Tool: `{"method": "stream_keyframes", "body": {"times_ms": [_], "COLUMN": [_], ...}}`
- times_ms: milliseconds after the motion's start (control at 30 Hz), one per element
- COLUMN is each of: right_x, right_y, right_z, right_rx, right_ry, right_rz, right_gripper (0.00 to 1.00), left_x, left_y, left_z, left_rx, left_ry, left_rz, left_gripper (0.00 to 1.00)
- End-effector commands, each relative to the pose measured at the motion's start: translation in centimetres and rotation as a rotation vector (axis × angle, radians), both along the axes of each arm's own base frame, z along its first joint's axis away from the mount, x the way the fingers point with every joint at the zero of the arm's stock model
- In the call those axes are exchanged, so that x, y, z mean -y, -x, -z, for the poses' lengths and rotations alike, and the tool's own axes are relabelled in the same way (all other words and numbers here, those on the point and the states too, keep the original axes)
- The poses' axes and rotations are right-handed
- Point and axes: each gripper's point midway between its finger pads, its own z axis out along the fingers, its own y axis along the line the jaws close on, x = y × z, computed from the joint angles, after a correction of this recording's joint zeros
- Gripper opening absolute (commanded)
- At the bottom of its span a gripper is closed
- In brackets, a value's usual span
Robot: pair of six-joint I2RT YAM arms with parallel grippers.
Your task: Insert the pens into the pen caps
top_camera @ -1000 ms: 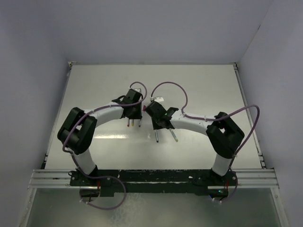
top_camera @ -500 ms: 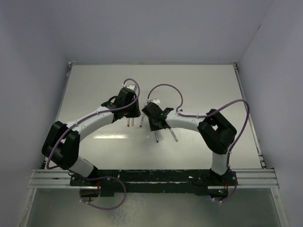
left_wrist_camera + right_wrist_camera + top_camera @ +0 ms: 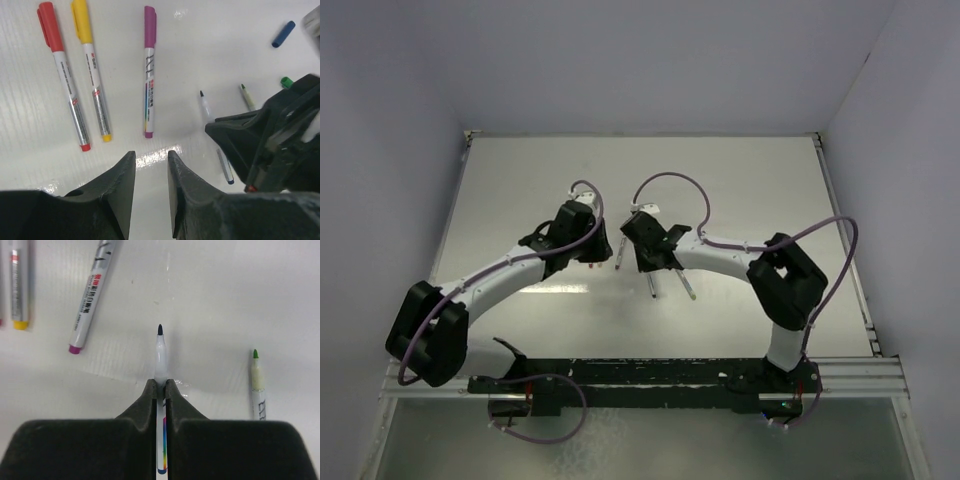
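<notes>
Higher and further left, left arm (image 3: 505, 265), right pincer (image 3: 159, 384) now clamped on dark-tipped pen (image 3: 160, 350), left pincer (image 3: 150, 156) part-open, empty.

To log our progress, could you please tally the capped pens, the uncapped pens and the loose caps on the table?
Capped pens: 3 (red pen, yellow pen, purple pen)
Uncapped pens: 2 (dark-tipped pen, green-tipped pen)
Loose caps: 2 (blue cap, green cap)
Total: 7

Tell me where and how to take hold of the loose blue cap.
Grip the blue cap across its middle, coming straight down. It lies flat on the table, a short cylinder set diagonally with nothing touching it, so close on its narrow width, not its ends.
</notes>
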Motion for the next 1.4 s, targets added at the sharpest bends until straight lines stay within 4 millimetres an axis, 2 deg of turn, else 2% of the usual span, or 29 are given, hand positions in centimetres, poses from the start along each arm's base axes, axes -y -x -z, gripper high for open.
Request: {"method": "stream_keyframes", "body": {"times_ms": [0, 133, 233, 367, 600, 967, 1133, 1200, 1233, 1300, 1367], "right_x": [-0.4, -0.9, -0.7, -0.2, 0.6, -0.3, -0.9, -1.0, -0.9, -0.8, -0.5], "right_y": [-1.6, -1.6, -0.7, 0.6, 1.1, 1.6, 2.0, 2.2, 2.2, 2.2, 2.1], "right_z": [-7.8, -13.7, -16.8, -18.8, -19.5, -21.4, -21.3, -21.1, -20.9, -20.6, -20.3], "right_rx": [0.175, 0.316, 0.383, 0.425, 0.464, 0.496, 0.474, 0.467, 0.463, 0.460, 0.454], "right_ry": [-0.152, -0.345, -0.464, -0.558, -0.607, -0.704, -0.727, -0.732, -0.729, -0.718, -0.697], "right_rz": [0.045, 0.022, -0.003, -0.028, -0.016, -0.053, -0.081, -0.084, -0.083, -0.076, -0.062], "right_gripper": [0.00, 0.00, 0.00, 0.00, 0.00, 0.00, 0.00, 0.00, 0.00, 0.00, 0.01], "left_x": [2.2, 4.4, 6.0, 7.5, 9.5, 10.5, 10.4, 10.4, 10.3, 10.1, 9.9], "left_y": [0.9, 3.2, 4.7, 6.1, 6.9, 6.3, 5.8, 5.6, 5.5, 5.3, 5.2], "left_z": [-2.7, -5.3, -7.9, -10.8, -12.3, -11.1, -11.1, -11.4, -11.5, -11.6, -11.6], "left_rx": [0.138, 0.256, 0.334, 0.384, 0.397, 0.378, 0.392, 0.407, 0.413, 0.419, 0.421], "left_ry": [0.131, 0.230, 0.344, 0.461, 0.569, 0.550, 0.546, 0.550, 0.554, 0.554, 0.550], "left_rz": [0.116, 0.239, 0.323, 0.398, 0.454, 0.449, 0.426, 0.414, 0.407, 0.389, 0.368], "left_gripper": [0.35, 0.36, 0.37, 0.37, 0.39, 0.42, 0.41, 0.31, 0.19, 0.02, 0.00]}}
